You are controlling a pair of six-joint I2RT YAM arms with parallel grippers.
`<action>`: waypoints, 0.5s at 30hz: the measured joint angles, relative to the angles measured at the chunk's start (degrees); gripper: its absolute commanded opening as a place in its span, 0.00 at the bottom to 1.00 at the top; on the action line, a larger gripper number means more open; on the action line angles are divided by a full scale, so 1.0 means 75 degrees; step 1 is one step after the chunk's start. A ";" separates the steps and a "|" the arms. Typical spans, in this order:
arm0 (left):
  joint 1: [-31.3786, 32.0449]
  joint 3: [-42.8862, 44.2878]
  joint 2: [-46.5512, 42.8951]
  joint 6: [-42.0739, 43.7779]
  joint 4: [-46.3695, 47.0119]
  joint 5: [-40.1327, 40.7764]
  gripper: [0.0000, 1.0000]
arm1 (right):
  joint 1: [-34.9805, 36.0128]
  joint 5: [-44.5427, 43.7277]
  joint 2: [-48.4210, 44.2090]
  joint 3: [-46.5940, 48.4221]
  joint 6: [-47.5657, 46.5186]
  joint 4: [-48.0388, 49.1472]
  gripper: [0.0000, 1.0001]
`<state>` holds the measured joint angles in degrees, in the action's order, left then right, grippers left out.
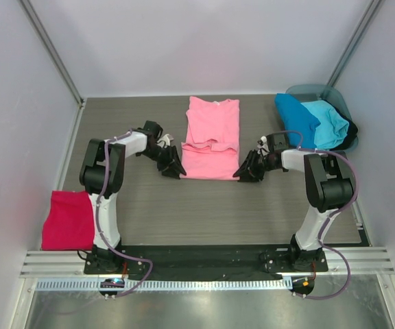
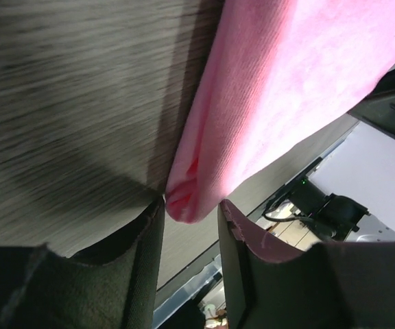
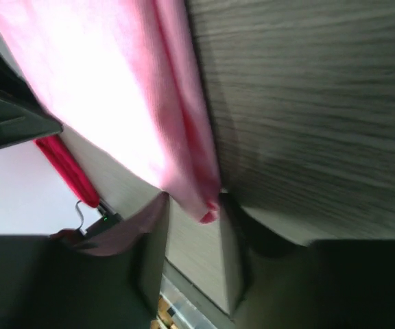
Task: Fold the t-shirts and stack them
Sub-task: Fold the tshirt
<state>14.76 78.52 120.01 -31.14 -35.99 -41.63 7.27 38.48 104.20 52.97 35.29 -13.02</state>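
The light pink t-shirt (image 1: 210, 139) lies flat on the table's far middle, sleeves folded in. My left gripper (image 1: 175, 168) sits at its near left corner, jaws open around that corner (image 2: 184, 199). My right gripper (image 1: 244, 171) sits at its near right corner, jaws open around that corner (image 3: 208, 205). Neither pair of jaws has closed on the cloth. A folded crimson-magenta t-shirt (image 1: 68, 219) lies at the near left; it shows as a red strip in the right wrist view (image 3: 67, 168). A blue t-shirt (image 1: 297, 119) and a turquoise t-shirt (image 1: 326, 123) lie at the far right.
A grey-teal round tub (image 1: 317, 92) stands at the far right corner under the blue and turquoise shirts. White walls close in the table on three sides. The arm bases sit on a black rail (image 1: 204, 257) at the near edge.
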 measured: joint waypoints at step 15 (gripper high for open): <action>0.0117 0.0128 -0.0140 0.0108 -0.0090 0.0140 0.00 | 0.0003 -0.0219 -0.0364 -0.0256 0.0119 0.0073 0.01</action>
<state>15.64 79.48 118.96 -30.33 -36.67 -40.58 7.29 36.84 101.47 51.05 36.18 -12.47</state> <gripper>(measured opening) 0.011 0.042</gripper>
